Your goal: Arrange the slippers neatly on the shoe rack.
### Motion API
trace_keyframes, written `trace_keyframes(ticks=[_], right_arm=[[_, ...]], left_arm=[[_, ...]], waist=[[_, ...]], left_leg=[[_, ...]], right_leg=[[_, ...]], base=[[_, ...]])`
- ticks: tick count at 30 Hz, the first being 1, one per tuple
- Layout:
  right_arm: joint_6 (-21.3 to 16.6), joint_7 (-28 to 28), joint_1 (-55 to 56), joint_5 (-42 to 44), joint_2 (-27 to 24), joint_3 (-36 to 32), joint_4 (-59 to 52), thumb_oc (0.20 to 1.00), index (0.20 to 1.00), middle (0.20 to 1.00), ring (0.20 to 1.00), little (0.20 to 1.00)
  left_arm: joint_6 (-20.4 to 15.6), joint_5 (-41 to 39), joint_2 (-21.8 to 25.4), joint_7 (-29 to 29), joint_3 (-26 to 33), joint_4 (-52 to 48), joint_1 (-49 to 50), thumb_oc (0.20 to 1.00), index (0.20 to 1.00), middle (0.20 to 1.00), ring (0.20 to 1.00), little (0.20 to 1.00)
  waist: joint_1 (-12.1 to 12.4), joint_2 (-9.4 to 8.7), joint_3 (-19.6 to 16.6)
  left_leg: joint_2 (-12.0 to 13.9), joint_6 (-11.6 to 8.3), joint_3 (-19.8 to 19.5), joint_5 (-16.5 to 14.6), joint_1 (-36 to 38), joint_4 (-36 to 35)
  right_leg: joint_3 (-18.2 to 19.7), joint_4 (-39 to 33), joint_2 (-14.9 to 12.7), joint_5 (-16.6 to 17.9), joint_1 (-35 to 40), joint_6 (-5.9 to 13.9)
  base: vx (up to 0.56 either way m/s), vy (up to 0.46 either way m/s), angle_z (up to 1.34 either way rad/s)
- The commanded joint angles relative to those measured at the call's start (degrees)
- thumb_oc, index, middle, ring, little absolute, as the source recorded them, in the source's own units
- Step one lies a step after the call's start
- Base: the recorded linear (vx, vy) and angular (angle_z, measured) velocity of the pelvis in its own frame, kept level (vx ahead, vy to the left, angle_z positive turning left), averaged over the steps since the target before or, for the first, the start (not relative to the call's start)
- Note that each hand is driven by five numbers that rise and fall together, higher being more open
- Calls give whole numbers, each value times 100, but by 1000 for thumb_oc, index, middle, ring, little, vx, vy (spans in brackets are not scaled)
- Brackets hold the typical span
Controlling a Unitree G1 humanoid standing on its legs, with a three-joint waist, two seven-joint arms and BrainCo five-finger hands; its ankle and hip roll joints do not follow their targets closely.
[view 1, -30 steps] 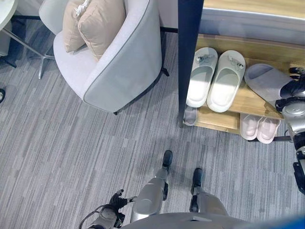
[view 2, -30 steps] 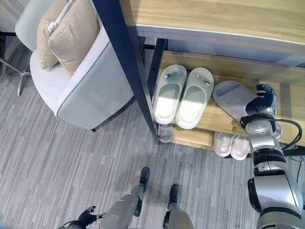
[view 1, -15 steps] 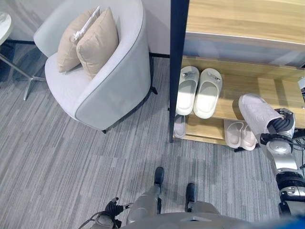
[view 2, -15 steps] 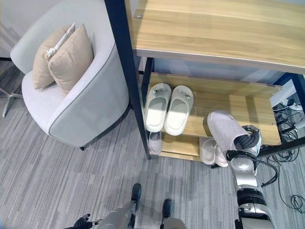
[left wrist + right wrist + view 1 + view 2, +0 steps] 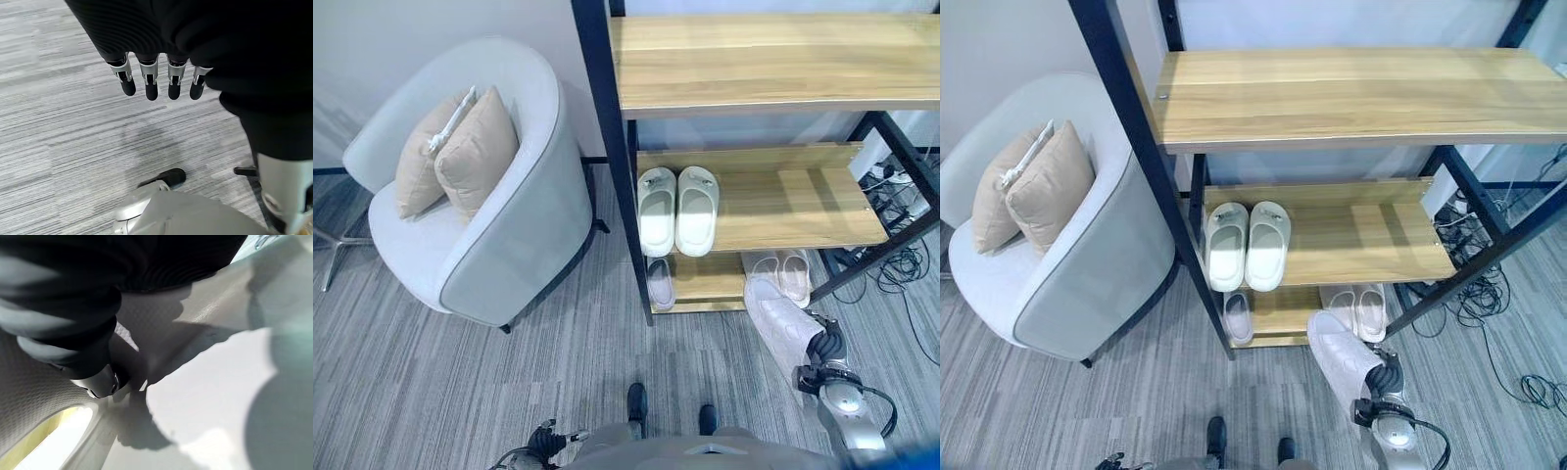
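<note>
Grey carpet; armchair (image 5: 489, 235) beside shoe rack (image 5: 759, 211); white slippers (image 5: 677, 208) shelved.

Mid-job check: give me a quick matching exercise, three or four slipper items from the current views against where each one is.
Things:
1. white pair of slippers
2. pale pink pair of slippers
3. single small grey slipper
4. large light grey slipper

Places:
A. held in the right hand, in front of the wooden shoe rack
B. bottom shelf, left end
C. middle shelf, left end
D. bottom shelf, further right

Pairs: 1-C, 2-D, 3-B, 4-A
</note>
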Motion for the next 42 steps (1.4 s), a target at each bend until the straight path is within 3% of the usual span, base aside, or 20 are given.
trace_keyframes(ticks=[1, 5, 9, 12, 13, 18, 20, 23, 27, 29, 31, 37, 42], right_arm=[[-325, 123, -662, 582, -239, -189, -591, 200, 200, 200, 200, 200], [-525, 254, -786, 1681, -215, -245, -473, 200, 200, 200, 200, 200], [-691, 397, -992, 2409, -241, -143, -504, 200, 200, 200, 200, 200], [-723, 368, -1249, 2495, -403, 100, -589, 200, 200, 200, 200, 200], [-713, 308, -1379, 2400, -502, 220, -682, 200, 200, 200, 200, 200], [-658, -89, -2469, 2030, -870, 582, -830, 200, 200, 200, 200, 200], [-593, -56, -3180, 2176, -1229, 851, -778, 200, 200, 200, 200, 200], [-241, -199, -4472, 2147, -1800, 1291, -331, 200, 200, 200, 200, 200], [-103, -373, -5877, 2393, -2030, 1678, 751, 200, 200, 200, 200, 200], [-66, -617, -6917, 2574, -2082, 1930, 1477, 200, 200, 200, 200, 200], [-10, -679, -7696, 2742, -2078, 2167, 2066, 200, 200, 200, 200, 200], [180, -787, -8975, 2921, -2055, 2741, 3856, 200, 200, 200, 200, 200], [238, -802, -9429, 2954, -2279, 3034, 4458, 200, 200, 200, 200, 200]], left_arm=[[-20, -195, 95, -49, -93, 263, -181, 1000, 1000, 1000, 1000, 1000], [-176, -943, 177, -296, -74, -39, -166, 1000, 1000, 1000, 1000, 1000], [-246, -1394, 251, -220, -131, -324, -327, 1000, 1000, 1000, 1000, 1000], [-329, -1641, 333, -112, -247, -606, -530, 1000, 1000, 1000, 1000, 1000], [-333, -1811, 336, -84, -261, -733, -574, 1000, 1000, 1000, 1000, 1000], [-425, -2367, 448, 67, -330, -1344, -715, 1000, 1000, 1000, 1000, 1000], [-424, -2998, 427, 28, -331, -1720, -659, 1000, 1000, 1000, 1000, 1000], [-315, -4380, 244, -12, -43, -1999, -418, 1000, 1000, 1000, 1000, 1000], [-365, -4476, 354, 180, -183, -2217, -283, 1000, 1000, 1000, 1000, 1000], [-471, -4661, 521, 347, -284, -2620, -65, 1000, 1000, 1000, 1000, 1000], [-450, -4658, 626, 345, -380, -2645, 39, 1000, 1000, 1000, 1000, 1000], [-491, -4728, 830, 348, -575, -2640, 212, 1000, 1000, 1000, 1000, 1000], [-547, -4852, 879, 316, -505, -2497, 371, 1000, 1000, 1000, 1000, 1000]], waist=[[148, -102, 503], [126, -71, 528], [125, -79, 656], [146, -81, 753], [165, -69, 820], [274, 73, 853], [391, 148, 848], [515, 255, 822], [631, 329, 849], [724, 417, 890], [798, 433, 845], [927, 448, 1148], [1051, 462, 1453]], left_leg=[[152, 147, 197, -1376, -261, 1214], [293, 147, 208, -1695, -804, 2056], [334, 179, 209, -1821, -1335, 2574], [396, 205, 157, -1993, -2070, 3340], [436, 189, 117, -2267, -2334, 3804], [480, 190, 29, -2703, -3853, 5256], [548, 243, -80, -3080, -4868, 6364], [535, 276, -157, -3604, -5789, 7792], [453, 289, -196, -4041, -6541, 9189], [263, 267, -255, -4437, -7246, 10479], [233, 204, -295, -4577, -7607, 11022], [91, 146, -309, -4858, -7733, 11753], [55, 170, -324, -4976, -7733, 12069]], right_leg=[[283, 840, -323, 96, -738, 258], [433, 1736, -294, -235, -1426, 189], [515, 2225, -212, -377, -2006, 98], [528, 2922, -188, -621, -2699, 18], [551, 3353, -184, -855, -2940, -12], [574, 4735, -90, -1341, -4446, -99], [636, 5772, -91, -1649, -5435, -183], [709, 7235, -128, -2129, -6375, -230], [818, 8632, -153, -2517, -7136, -225], [970, 10019, -195, -2851, -7838, -262], [1098, 10577, -242, -2924, -8163, -271], [1503, 11598, -335, -3156, -8372, -353], [1686, 11991, -340, -3247, -8373, -419]], base=[[-93, -5, -6], [-20, -37, -22], [-75, -53, -7], [-99, -71, 1], [-42, -66, 7], [-103, -50, 5], [-67, -53, 4], [65, -22, 4], [109, -2, 14], [175, 27, 18], [110, 47, 21], [43, 26, 3], [-1, 22, 13]])
